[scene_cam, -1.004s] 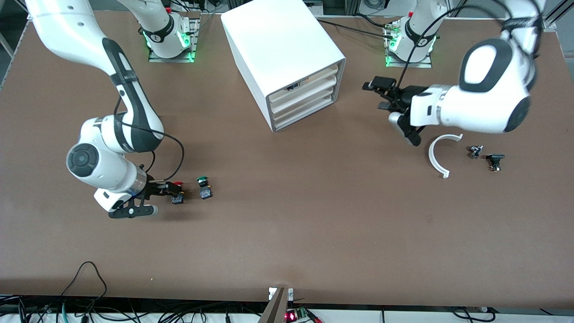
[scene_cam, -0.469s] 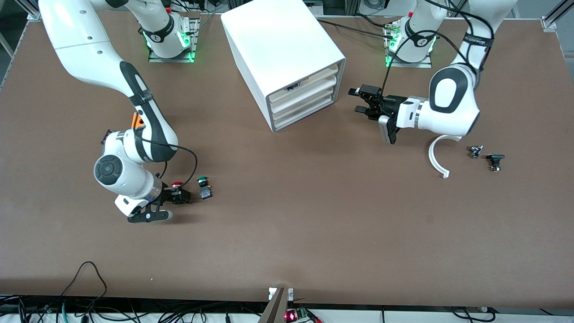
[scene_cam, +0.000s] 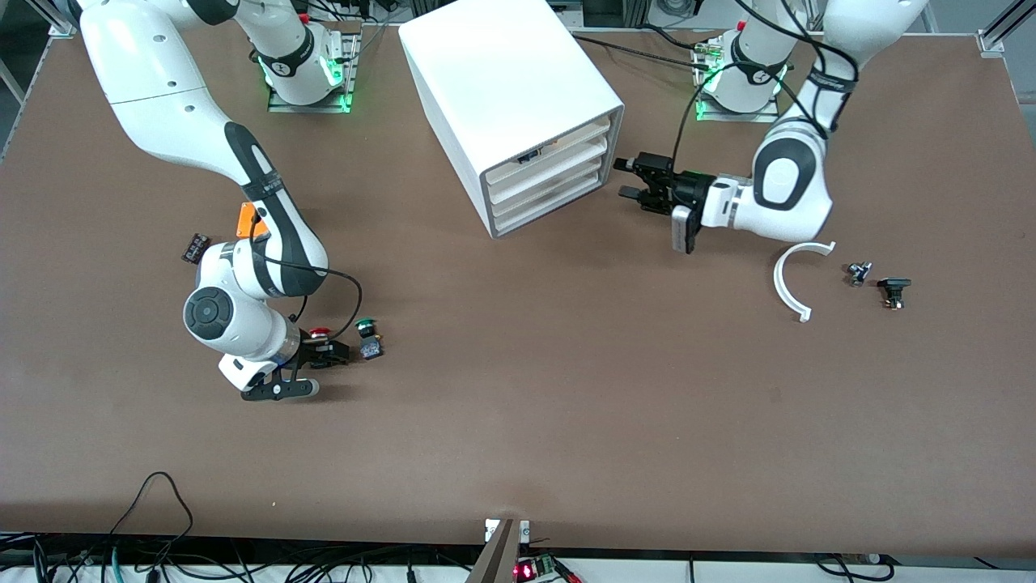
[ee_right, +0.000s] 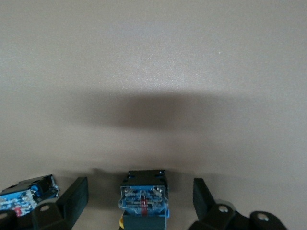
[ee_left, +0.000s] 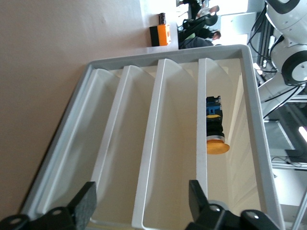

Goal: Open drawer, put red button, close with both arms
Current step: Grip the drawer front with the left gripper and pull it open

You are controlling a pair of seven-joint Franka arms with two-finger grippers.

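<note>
The red button (scene_cam: 320,332) stands on the table beside the green-capped button (scene_cam: 368,328). My right gripper (scene_cam: 328,353) is low at the table and open. Its fingers stand on either side of the red button's blue and black body (ee_right: 144,194) without touching it. The white cabinet (scene_cam: 502,89) has its four drawers (scene_cam: 546,174) pushed in. My left gripper (scene_cam: 625,178) is open and level with the cabinet front, a short way off it. In the left wrist view the drawers (ee_left: 177,143) fill the picture between my open fingers (ee_left: 88,203).
A button with an orange cap (ee_left: 215,136) lies in one end drawer. The green button's body (ee_right: 26,196) lies just outside my right gripper. A white curved piece (scene_cam: 789,279) and two small dark parts (scene_cam: 893,290) lie toward the left arm's end. A small dark part (scene_cam: 194,247) lies near the right arm.
My right gripper has come down until its open fingers stand around the red button. My left gripper has moved closer to the cabinet front.
</note>
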